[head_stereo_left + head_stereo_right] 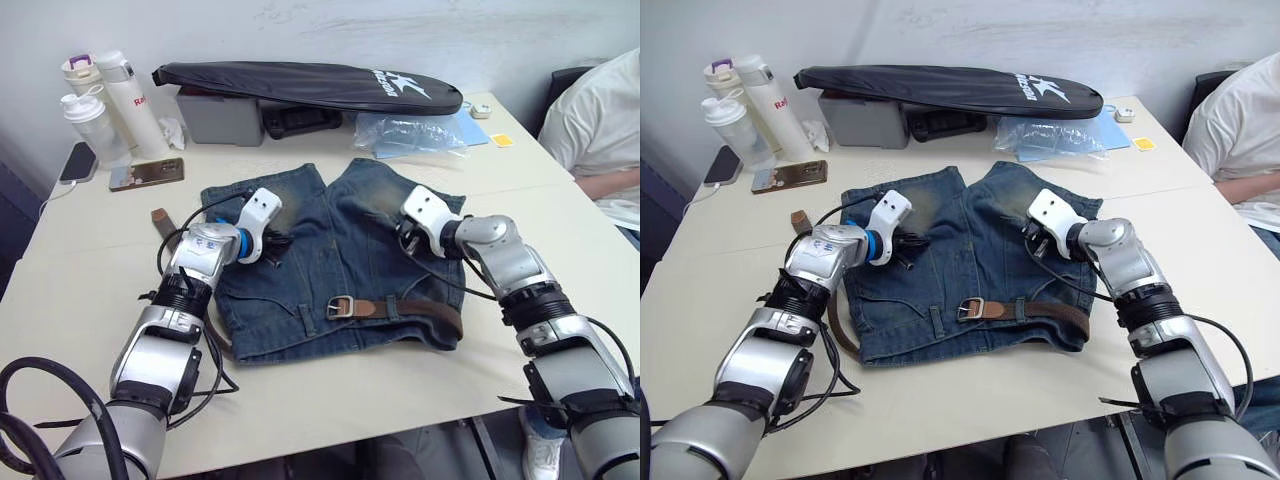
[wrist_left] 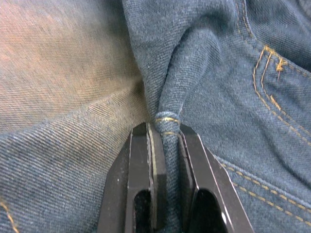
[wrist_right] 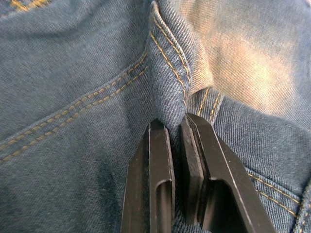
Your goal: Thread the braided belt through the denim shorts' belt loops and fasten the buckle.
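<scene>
Bright, even indoor light from above; cream table top (image 1: 90,300) evenly lit, no hard glare. Soft, short shadows under the faded blue denim shorts (image 1: 330,260) along the near hem and beneath the long black padded bag (image 1: 300,85) at upper centre. Mild sheen on the silver rectangular buckle (image 1: 340,307) and on the clear bluish plastic bag (image 1: 410,133). Head views sharp at centre; slight bowing toward the frame edges. Wrist views: denim weave crisp mid-frame, softer in the upper left of the left wrist view; black fingers (image 2: 146,179) at the bottom edge dark, little detail. Warm yellowish patch upper right in the right wrist view, brighter than its surroundings.
</scene>
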`<action>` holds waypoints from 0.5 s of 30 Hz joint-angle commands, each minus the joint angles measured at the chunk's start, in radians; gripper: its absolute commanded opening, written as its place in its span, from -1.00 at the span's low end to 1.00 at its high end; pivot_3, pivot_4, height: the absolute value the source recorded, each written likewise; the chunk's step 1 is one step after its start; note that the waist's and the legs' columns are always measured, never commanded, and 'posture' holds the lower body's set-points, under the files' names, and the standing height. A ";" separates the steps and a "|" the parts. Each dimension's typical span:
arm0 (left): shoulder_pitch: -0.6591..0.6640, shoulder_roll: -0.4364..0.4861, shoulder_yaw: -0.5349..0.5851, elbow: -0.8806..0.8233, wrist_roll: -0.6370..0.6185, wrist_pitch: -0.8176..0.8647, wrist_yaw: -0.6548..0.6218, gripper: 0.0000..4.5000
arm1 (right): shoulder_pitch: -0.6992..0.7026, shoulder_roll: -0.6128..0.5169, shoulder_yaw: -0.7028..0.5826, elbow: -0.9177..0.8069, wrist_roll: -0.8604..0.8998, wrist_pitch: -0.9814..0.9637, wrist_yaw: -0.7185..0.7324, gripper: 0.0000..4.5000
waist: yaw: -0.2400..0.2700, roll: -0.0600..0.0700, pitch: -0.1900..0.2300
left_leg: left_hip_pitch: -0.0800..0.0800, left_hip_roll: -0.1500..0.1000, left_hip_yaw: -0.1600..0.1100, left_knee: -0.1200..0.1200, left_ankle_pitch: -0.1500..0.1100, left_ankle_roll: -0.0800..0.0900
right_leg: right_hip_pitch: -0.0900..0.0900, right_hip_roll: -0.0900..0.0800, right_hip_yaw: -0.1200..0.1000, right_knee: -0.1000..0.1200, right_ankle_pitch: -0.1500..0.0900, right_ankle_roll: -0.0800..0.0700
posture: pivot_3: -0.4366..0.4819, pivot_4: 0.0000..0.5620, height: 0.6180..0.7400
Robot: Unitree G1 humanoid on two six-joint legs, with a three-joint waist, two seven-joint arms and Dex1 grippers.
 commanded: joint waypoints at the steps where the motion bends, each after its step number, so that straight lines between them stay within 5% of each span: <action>1: -0.006 0.005 0.006 -0.013 0.008 -0.010 -0.002 -0.38 | -0.023 0.003 -0.051 0.037 -0.007 -0.033 -0.001 -0.81 | 0.000 0.000 0.000 | 0.000 0.000 0.000 0.000 0.000 0.000 | 0.000 0.000 0.000 0.000 0.000 0.000 | -0.05 -0.47 1.00; 9: -0.004 0.043 0.093 -0.106 -0.059 0.072 -0.019 1.00 | -0.021 -0.027 -0.121 -0.074 0.038 -0.022 0.094 0.70 | -0.014 0.003 0.002 | -0.001 0.000 0.000 -0.001 0.000 -0.001 | 0.000 0.000 0.000 0.000 0.000 0.000 | -0.05 -0.47 1.00; 10: 0.006 0.059 0.112 -0.158 -0.081 0.125 -0.029 1.00 | -0.015 -0.041 -0.136 -0.124 0.056 0.005 0.118 0.92 | -0.018 0.003 0.002 | -0.001 0.000 -0.001 -0.001 0.000 -0.001 | 0.000 0.000 0.000 0.000 0.000 0.000 | -0.05 -0.47 1.00; 15: 0.068 0.143 0.207 -0.383 -0.187 0.362 -0.058 1.00 | 0.035 -0.102 -0.194 -0.385 0.151 0.141 0.218 0.96 | -0.024 0.004 0.003 | 0.001 0.001 -0.001 -0.003 0.000 -0.001 | 0.000 0.000 0.000 -0.001 0.000 0.000 | -0.05 -0.47 1.00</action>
